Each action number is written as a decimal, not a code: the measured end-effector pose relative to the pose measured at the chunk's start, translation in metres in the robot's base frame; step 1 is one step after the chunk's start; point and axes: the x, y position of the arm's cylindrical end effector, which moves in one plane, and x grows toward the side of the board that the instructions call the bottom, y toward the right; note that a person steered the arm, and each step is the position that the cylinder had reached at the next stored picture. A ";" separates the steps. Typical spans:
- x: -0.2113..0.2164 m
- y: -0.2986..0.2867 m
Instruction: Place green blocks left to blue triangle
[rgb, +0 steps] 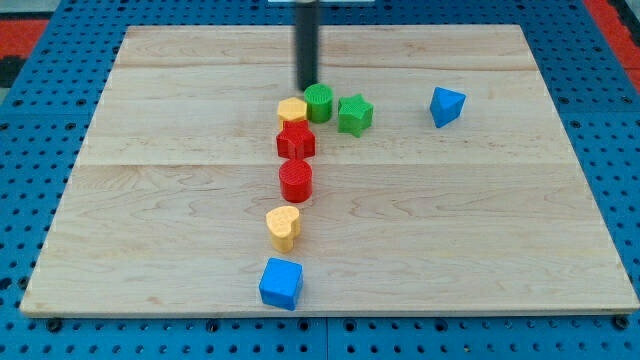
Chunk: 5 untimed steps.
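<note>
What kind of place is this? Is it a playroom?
More likely a robot lab bench: a wooden board sits on a blue pegboard, and my tip stands just above-left of the green cylinder among small coloured blocks.

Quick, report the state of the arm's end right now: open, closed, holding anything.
No gripper: my tip is a bare rod, holding nothing, at the top-left edge of the green cylinder, just above the yellow block.

Lighting: bright, even, diffuse overhead; no glare.

Tabletop (480, 230) evenly lit, wood grain legible edge to edge. Shadows short and soft, hugging each block's base, e.g. blue cube (281, 283). Rod slightly soft near the view's top; my tip (307, 84) and block edges mildly blurred. Board edges converge toward the top, perspective only.
</note>
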 end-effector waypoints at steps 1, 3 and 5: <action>0.022 -0.008; 0.054 -0.059; 0.014 0.112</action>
